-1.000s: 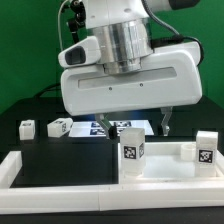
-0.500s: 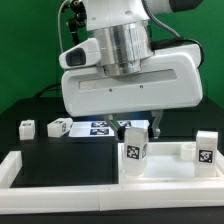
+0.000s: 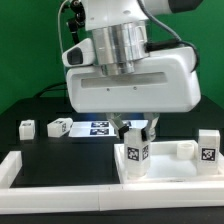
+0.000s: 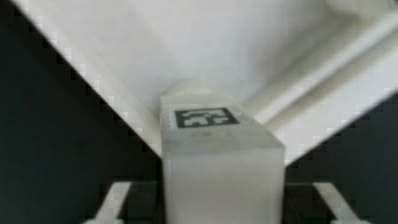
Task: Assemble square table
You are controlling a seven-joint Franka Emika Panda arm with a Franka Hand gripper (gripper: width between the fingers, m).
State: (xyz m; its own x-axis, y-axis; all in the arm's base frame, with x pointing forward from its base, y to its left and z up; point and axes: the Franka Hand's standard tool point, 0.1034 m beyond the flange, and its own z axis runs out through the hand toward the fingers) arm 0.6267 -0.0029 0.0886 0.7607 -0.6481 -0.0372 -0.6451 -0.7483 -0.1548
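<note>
At the exterior view's far left, a long white border bar [image 3: 14, 168] edges the black table [image 3: 45, 148]. Behind it a small leg block [image 3: 27, 127] and a second leg block [image 3: 60, 126] lie on their sides, well apart from the work. Both are squat white plastic pieces with matt faces and printed tags. Just right of them the flat marker board [image 3: 98, 128] lies on the table.

In the middle, the jaws are closed on the upright leg block [image 3: 133, 152]. In the wrist view its plain top [image 4: 205, 116] sits between them. A dark finger pad seems to show on each side, though that picture is soft, and the jaws do touch the block. This block stands at the near-left part of the square panel [image 3: 168, 170], a smooth white slab with a raised rim.

The step looks like taking hold of this leg. To do it well, keep the block centred so both jaws bear on its flat sides together. Keep a firm hold on the slick plastic, and avoid tipping the block.

At the right, another leg block [image 3: 207, 148] stands upright by the panel's near edge.
</note>
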